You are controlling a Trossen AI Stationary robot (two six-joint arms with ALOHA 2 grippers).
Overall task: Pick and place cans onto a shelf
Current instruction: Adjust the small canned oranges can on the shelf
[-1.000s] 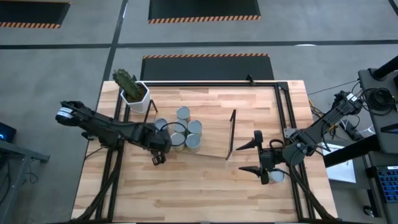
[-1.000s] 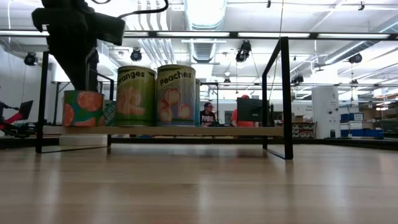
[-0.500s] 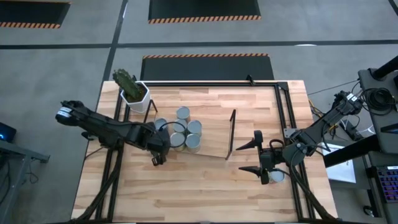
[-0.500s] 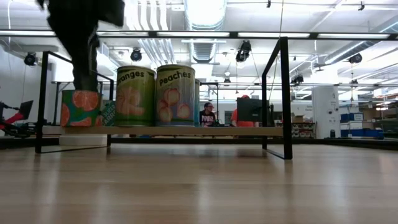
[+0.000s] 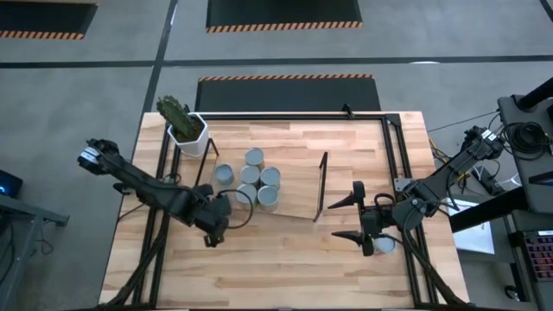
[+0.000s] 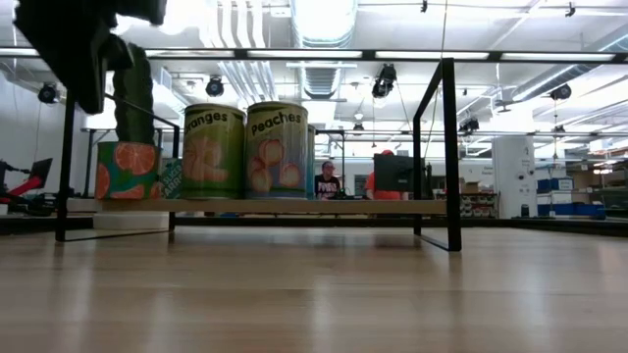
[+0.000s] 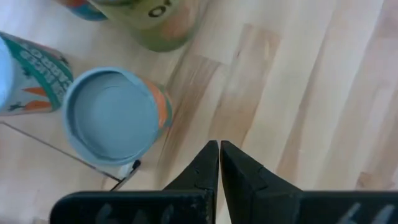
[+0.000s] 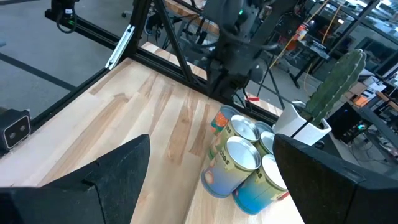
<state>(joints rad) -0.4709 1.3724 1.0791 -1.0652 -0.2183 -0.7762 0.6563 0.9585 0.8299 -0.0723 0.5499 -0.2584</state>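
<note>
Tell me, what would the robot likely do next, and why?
Probably lower the right claw toward the lone can beside it. That claw is open and empty, this can sits off the shelf, and the left claw is shut and empty, clear of the shelved cans.

1. Table (image 5: 285, 259): pale wood planks with visible grain and a smooth, faintly glossy finish.
2. Cans (image 5: 259, 183): shiny silver-grey metal tops and glossy printed labels.
3. Shelf (image 6: 294, 206): light-wood board in a thin matt black wire frame.
4. Pot (image 5: 188, 131): smooth and white.
5. Left gripper (image 7: 219, 163): matt black, plastic-looking fingers.
</note>
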